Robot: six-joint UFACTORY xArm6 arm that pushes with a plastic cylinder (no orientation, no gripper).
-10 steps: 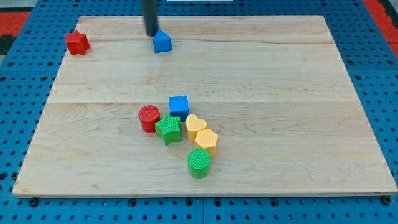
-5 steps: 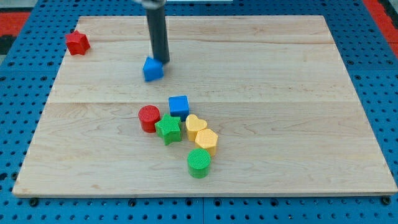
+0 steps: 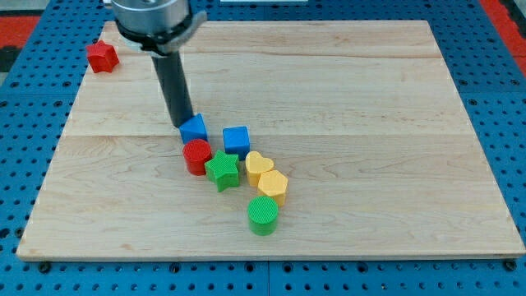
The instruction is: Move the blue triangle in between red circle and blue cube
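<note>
The blue triangle (image 3: 195, 127) lies just above the red circle (image 3: 196, 156) and touches its top edge. The blue cube (image 3: 236, 140) sits a little to the triangle's right, with a narrow gap between them. My tip (image 3: 181, 123) is at the triangle's upper left side, touching it. The rod rises from there toward the view's top left.
A green star (image 3: 223, 172) touches the red circle and lies below the blue cube. A yellow heart (image 3: 259, 166), a yellow hexagon (image 3: 273, 187) and a green circle (image 3: 263, 215) trail down to the right. A red star-like block (image 3: 102, 56) sits at the board's top left corner.
The blue triangle has slid from near the board's top down to the red circle. My tip followed it down and slightly left, staying behind it.
</note>
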